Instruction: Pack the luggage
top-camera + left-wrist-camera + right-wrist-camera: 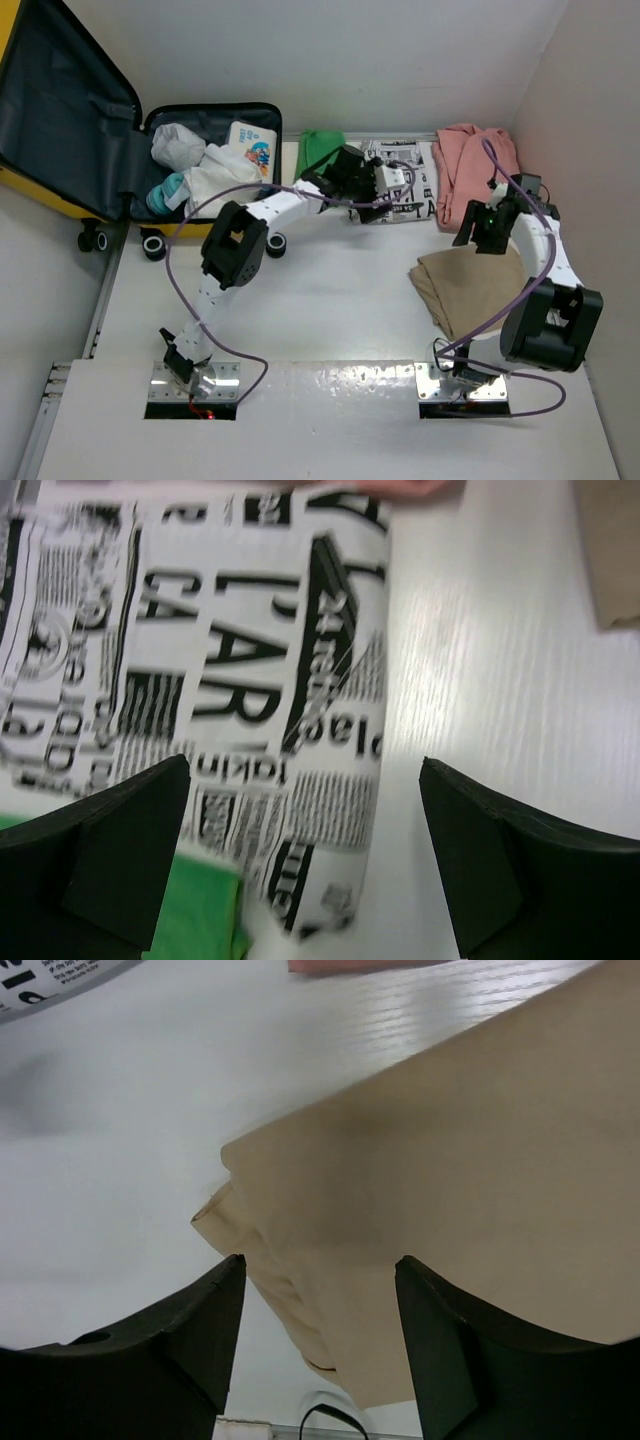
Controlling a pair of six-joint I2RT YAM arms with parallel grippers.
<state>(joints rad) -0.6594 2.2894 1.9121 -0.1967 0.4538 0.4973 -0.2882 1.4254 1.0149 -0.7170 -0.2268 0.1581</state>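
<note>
Now we hover our left gripper (305, 815), jaws wide apart, over the newsprint cloth (250, 660); our right gripper (320, 1310) gapes above the tan cloth (480, 1160). The luggage (60, 110) lies open far left. Pinch one layer and it could unfold, dragging the green cloth (200, 910).

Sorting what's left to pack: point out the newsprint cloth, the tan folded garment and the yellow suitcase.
newsprint cloth (250, 660), left wrist view, middle of printed face.
tan folded garment (480, 1160), right wrist view, flat top surface.
yellow suitcase (60, 110), top external view, lid's grey lining.
</note>
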